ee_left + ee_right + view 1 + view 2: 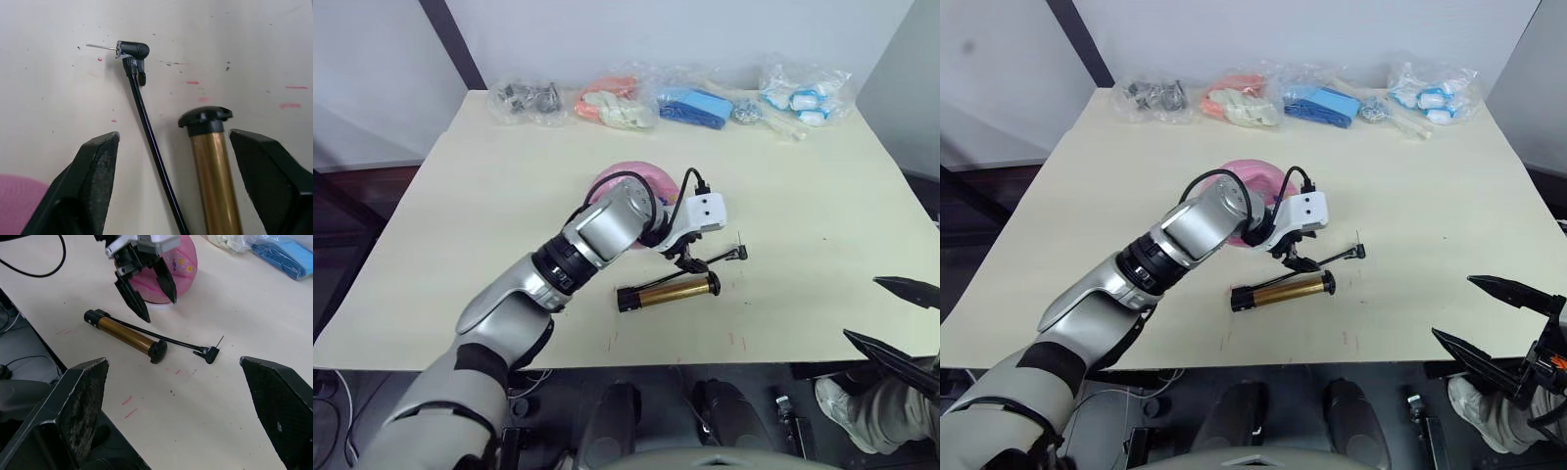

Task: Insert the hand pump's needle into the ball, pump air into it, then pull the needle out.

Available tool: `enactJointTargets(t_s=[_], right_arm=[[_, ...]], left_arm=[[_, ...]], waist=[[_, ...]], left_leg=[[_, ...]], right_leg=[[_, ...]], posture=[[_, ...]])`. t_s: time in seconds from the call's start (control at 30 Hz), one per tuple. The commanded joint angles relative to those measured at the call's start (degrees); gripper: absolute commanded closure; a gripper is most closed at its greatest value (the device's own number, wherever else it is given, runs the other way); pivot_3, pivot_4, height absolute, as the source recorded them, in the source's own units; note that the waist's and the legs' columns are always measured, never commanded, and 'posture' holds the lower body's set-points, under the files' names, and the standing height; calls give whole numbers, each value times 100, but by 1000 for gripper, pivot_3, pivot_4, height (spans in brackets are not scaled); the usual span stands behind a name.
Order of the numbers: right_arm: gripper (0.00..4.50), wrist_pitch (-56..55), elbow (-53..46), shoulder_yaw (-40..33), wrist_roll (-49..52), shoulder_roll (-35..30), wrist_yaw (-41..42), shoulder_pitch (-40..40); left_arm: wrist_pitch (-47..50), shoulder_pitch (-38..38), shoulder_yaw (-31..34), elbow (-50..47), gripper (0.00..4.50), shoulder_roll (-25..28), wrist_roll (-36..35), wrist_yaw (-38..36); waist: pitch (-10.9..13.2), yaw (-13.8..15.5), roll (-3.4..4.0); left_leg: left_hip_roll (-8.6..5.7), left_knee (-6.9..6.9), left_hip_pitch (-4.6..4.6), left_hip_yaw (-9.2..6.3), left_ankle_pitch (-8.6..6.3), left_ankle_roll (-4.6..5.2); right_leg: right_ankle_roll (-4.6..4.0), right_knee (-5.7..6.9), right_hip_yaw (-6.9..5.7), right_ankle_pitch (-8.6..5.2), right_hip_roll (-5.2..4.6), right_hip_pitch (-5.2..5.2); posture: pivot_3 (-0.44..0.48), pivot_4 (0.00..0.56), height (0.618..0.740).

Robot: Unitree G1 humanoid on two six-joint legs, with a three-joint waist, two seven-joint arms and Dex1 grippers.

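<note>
Left eye view: pump (668,292) lying flat on the table (460,215), near the front edge, gold barrel with black caps. Hose (713,259) running off toward the needle (740,239), which rests on the table just past the pump's right end. Ball (628,180) behind, mostly hidden by the left arm. Left gripper (687,262) poised just above the hose and barrel, arm reaching in from the lower left, wrist bent down. Right gripper (901,318) low at the right edge, well apart from the pump.

Right eye view: same layout. Right gripper fingers spread wide, holding nothing.

Left wrist view: left gripper fingers (90,181) spread wide, straddling hose and barrel, touching neither. Needle a thin bare pin on a small black elbow fitting, pointing along the table. Probably fragile and easily bent; best taken by the black fitting, not the pin. Hose likely limp, so gripping far back would let the tip wander. Barrel rigid, smooth, metallic, probably light and a bit slippery; safer held mid-barrel or near a cap.

Right wrist view: ball sitting behind the pump, stickers visible, seemingly on a small pale ring. Probably soft and prone to rolling or denting under pressure, so likely needs steadying during insertion. Left gripper hanging open between ball and pump.
</note>
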Motion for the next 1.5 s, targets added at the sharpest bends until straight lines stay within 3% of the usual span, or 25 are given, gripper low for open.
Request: enactJointTargets(t_s=[0.03, 0.4, 0.57, 1.07, 1.17, 1.23, 1.27, 1.37, 1.4, 1.5], right_arm=[[0, -82, -115, 13, -9, 6, -65, -35], [0, -126, -197, 128, -107, 105, -161, -2], [0, -123, -290, 136, -109, 193, -217, 75], [0, -115, -429, 282, -114, 234, -404, 95], [0, -110, -458, 291, -100, 241, -441, 106], [0, -114, -474, 303, -99, 246, -465, 117], [0, -116, -485, 310, -101, 250, -477, 124], [0, -63, -567, 406, -131, 288, -656, 129], [0, -49, -588, 430, -136, 294, -708, 126], [0, 15, -685, 501, -81, 381, -1025, 97]], left_arm=[[-358, 15, -36, 465, 775, -369, 351, 216], [-1285, -39, -83, 1821, 775, -1006, 1169, 400], [-1452, -83, -92, 2118, 775, -1097, 1359, 310], [-2033, -187, -45, 3835, 775, -2032, 2133, 426], [-2038, -209, 18, 4100, 1377, -2147, 2208, 321], [-2038, -219, 77, 4174, 2311, -2183, 2245, 260], [-2048, -221, 102, 4193, 2572, -2191, 2265, 246], [-1856, -269, 383, 4010, 4179, -2143, 2133, 202], [-1792, -268, 457, 3931, 4402, -2120, 2089, 171], [-1534, -102, 750, 3224, 4402, -1893, 1895, -23]], waist=[[0, -1, 0], [0, -11, -1], [0, -6, 0], [-16, 67, -4], [-30, 91, -5], [-35, 117, -6], [-37, 127, -6], [-36, 126, -8], [-36, 125, -8], [-35, 33, -6]], left_leg=[[-1, 0, -2, -1, 0, 0], [-2, -1, -1, 0, 0, 0], [-2, -2, -2, -1, 0, 0], [-16, 5, 2, -3, 0, 1], [-20, 8, 6, -4, 0, 2], [-23, 14, 7, -3, 0, 2], [-23, 19, 7, -4, 0, 2], [-24, 36, 3, -9, 0, 2], [-25, 40, 1, -9, 0, 3], [-24, 43, -1, -9, 0, 3]], right_leg=[[1, -1, -1, 0, 0, -1], [2, 0, 3, 1, 0, -2], [2, 0, 2, 1, 0, -2], [6, -1, 1, 2, -11, 8], [5, -2, 1, 1, -15, 16], [3, -1, 1, 0, -17, 18], [4, -1, 1, 0, -17, 19], [6, 1, 0, 2, -17, 23], [8, 2, 1, 3, -16, 22], [9, 4, 3, 4, -16, 21]], posture=[[0, 150, 740], [0, 150, 740], [0, 150, 740], [0, 150, 740], [0, 150, 740], [0, 150, 740], [0, 150, 740], [0, 150, 740], [0, 150, 740], [0, 150, 740]])
